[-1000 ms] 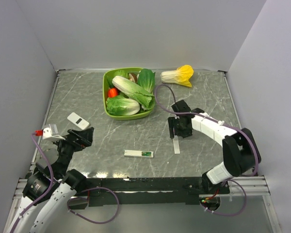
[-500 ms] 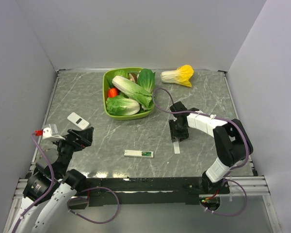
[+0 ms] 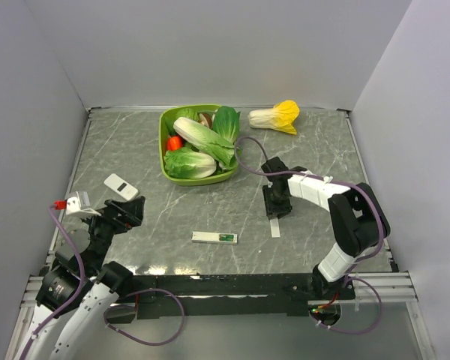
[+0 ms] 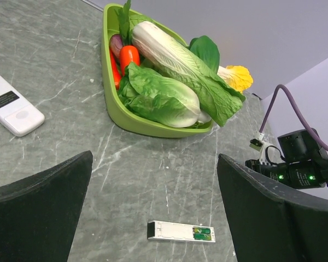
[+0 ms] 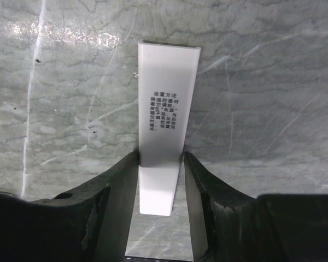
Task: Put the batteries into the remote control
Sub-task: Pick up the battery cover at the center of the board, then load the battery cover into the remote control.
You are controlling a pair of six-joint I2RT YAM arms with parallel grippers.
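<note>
The remote control (image 3: 210, 238) lies flat near the table's front middle, white, back side up. Its batteries (image 3: 226, 238) show green in the compartment at its right end. The left wrist view shows the remote control (image 4: 175, 231) and the batteries (image 4: 203, 233) below my left gripper (image 4: 154, 158), which is wide open and holds nothing. That left gripper (image 3: 131, 210) hovers at the left, apart from the remote. My right gripper (image 3: 274, 212) is down at the table, right of the remote. Its fingers (image 5: 120, 174) press both sides of a white cover strip (image 5: 167, 98) with printed text.
A green bowl (image 3: 165, 161) of leafy vegetables and a red one stands at the back middle. A yellow-tipped cabbage (image 3: 276, 116) lies at the back right. A white flat device (image 3: 121, 186) rests at the left. Grey walls enclose the table.
My right gripper has lowered and narrowed until its fingers touch the white cover strip, and the right arm's elbow has swung in. The left arm and the remote have not moved.
</note>
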